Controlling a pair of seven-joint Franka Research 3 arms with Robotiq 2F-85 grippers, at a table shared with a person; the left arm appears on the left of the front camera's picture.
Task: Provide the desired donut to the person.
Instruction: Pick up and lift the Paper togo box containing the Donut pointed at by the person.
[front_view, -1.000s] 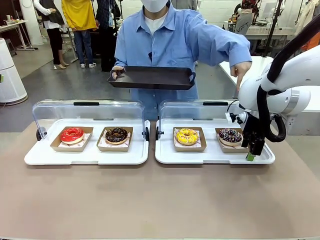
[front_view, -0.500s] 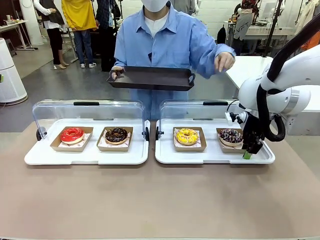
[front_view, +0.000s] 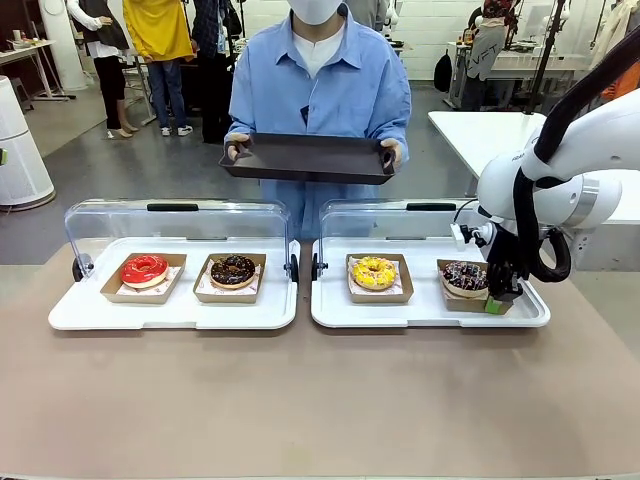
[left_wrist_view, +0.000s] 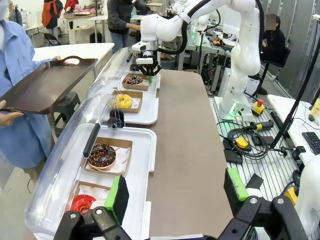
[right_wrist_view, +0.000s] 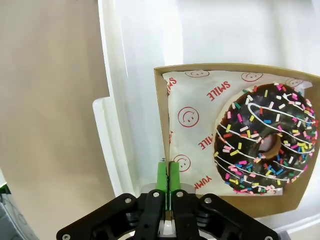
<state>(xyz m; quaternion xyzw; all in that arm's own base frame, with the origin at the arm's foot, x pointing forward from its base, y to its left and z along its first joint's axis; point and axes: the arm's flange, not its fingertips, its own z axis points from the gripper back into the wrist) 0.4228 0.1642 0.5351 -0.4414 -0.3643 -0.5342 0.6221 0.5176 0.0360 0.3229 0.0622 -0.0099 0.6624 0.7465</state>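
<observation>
right hand (right_wrist_view: 168, 174) pinched tight on the cardboard tray (right_wrist_view: 272, 206) rim; sprinkled donut (right_wrist_view: 267, 142) lies just beside it, inside.

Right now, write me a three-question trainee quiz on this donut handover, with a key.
1. True or false: the right gripper is shut on a wall of the cardboard tray holding the sprinkled donut.
2. What does the person hold? A: a dark serving tray. B: a yellow donut. C: a clear lid.
3. Fill in: the left gripper hangs over the table edge with its jaws ____.
Key: 1 true; 2 A; 3 open.
</observation>
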